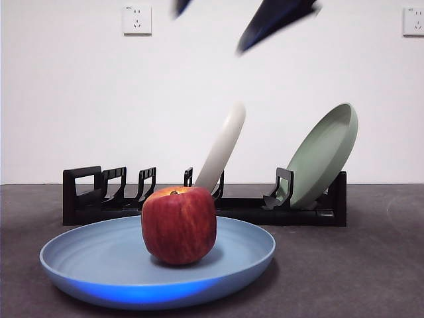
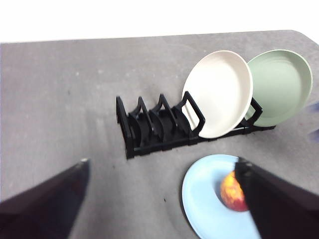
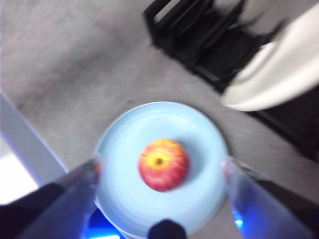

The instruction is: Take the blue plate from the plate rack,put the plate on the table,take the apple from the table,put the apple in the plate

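A: So, status? Pic shows the apple (image 1: 179, 224) sitting upright in the middle of the blue plate (image 1: 86, 258), plate flat on the tabletop (image 1: 371, 265) just in front of the plate rack (image 1: 86, 195).

B: Looks done, far as I can judge. Plate's off the rack, apple's in it, nothing gripped. Only thing left, prob., is for the arms to clear off.

A: Pincers?

B: Right pincer (image 3: 159, 172) hangs straight above the apple w/ jaws spread wide, one either side of the plate in its wrist view, touching nothing. That view's blurred, so fine detail's a no-go. Left pincer (image 2: 162, 172) is high up and off to the side, jaws also apart & empty; it looks down on rack and plate from a distance.

A: Front view?

B: Just dark arm tips at the top edge, well above everything.

A: What else is around?

B: Cream-white plate (image 1: 224, 147) leaning in a middle slot of the rack, pale green plate (image 1: 324, 156) leaning at the far end. Other slots bare. Two wall sockets (image 1: 137, 19) on the white wall behind.

A: Anything in the way?

B: Not that I see. Rack and its two plates sit behind the blue plate, apart from it; space above the apple is clear except the right pincer itself.
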You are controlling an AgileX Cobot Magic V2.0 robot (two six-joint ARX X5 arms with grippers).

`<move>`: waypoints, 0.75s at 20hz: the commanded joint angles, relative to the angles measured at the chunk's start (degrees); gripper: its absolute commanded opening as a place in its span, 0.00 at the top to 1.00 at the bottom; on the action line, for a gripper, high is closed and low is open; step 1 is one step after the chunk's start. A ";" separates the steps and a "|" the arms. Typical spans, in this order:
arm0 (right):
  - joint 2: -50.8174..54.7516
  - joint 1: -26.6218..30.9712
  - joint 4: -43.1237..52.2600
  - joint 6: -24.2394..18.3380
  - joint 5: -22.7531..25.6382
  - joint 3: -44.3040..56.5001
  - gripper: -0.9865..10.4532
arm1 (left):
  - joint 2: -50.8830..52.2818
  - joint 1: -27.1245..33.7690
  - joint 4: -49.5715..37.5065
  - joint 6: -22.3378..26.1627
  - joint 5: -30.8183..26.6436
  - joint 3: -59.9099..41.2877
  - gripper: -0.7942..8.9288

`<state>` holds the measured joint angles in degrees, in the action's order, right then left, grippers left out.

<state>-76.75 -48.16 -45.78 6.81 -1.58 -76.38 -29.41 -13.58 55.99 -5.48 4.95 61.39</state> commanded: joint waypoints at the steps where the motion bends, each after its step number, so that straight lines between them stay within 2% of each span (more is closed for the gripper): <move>1: 4.37 0.50 -2.56 -0.90 3.78 0.09 0.93 | -0.87 0.13 -1.49 1.66 0.22 -0.35 0.63; 4: 8.70 0.59 -4.87 -0.85 7.28 0.11 0.92 | -2.01 0.13 -2.34 2.75 2.05 -0.35 0.95; 5: 9.92 0.59 -5.38 -0.85 8.24 0.15 0.92 | -2.43 0.13 -2.69 2.80 2.99 -0.35 0.92; 9: 15.85 0.59 -4.35 -0.50 11.13 2.95 0.92 | -3.32 0.13 -5.07 5.60 4.59 -2.03 0.93; 13: 28.13 0.59 8.76 3.04 11.21 18.84 0.92 | 0.33 0.13 -11.61 5.51 4.44 -12.17 0.93; 15: 34.71 0.59 14.27 5.51 12.74 27.69 0.92 | 3.67 0.13 -15.21 3.08 4.61 -17.90 0.93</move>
<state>-42.72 -47.55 -32.21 10.24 10.94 -50.59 -26.39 -13.56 41.52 -1.54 9.48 44.14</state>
